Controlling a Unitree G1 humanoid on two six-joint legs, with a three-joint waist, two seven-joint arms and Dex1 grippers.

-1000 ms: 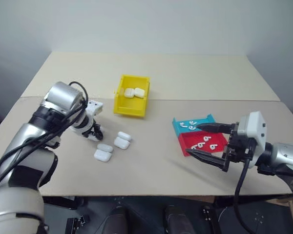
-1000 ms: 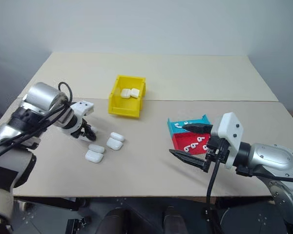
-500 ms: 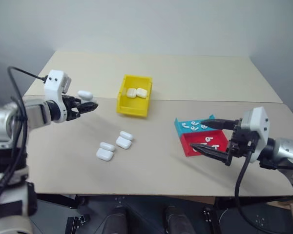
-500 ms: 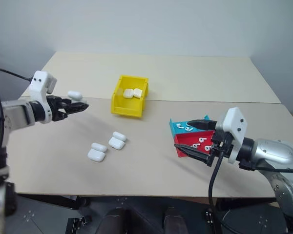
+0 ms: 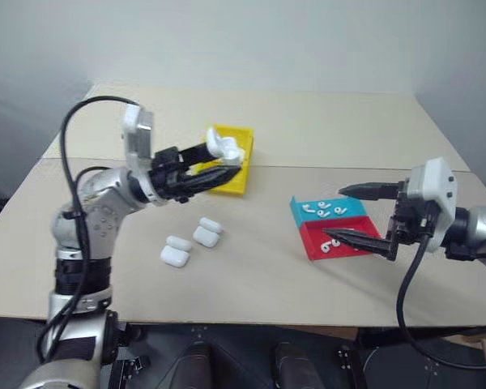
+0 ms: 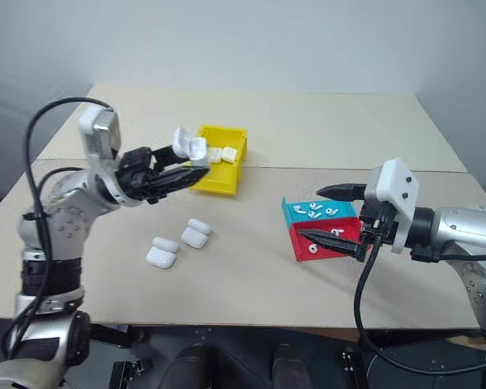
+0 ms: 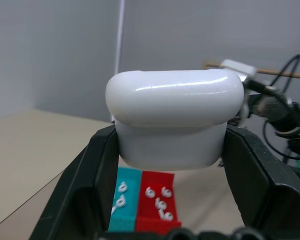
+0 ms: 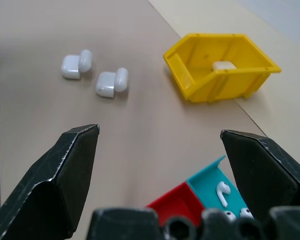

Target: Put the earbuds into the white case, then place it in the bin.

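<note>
My left gripper (image 5: 229,160) is shut on a white case (image 5: 222,147), held in the air in front of the yellow bin (image 5: 231,181). In the left wrist view the case (image 7: 174,120) sits between both black fingers (image 7: 82,185). My right gripper (image 5: 334,215) hangs open over the teal tray (image 5: 352,210) and the red tray (image 5: 316,247), nothing between its fingers. Several small white earbuds (image 5: 322,210) lie in both trays.
Two white cases (image 6: 219,152) lie inside the bin. Two more cases (image 5: 205,232) lie loose on the beige table (image 5: 259,275) in front of the bin, seen too in the right wrist view (image 8: 110,82). A seam crosses the tabletop behind the trays.
My left gripper lifted a white case off the table at the left, then swung it up and right to the front of the bin. The right gripper has barely shifted.
</note>
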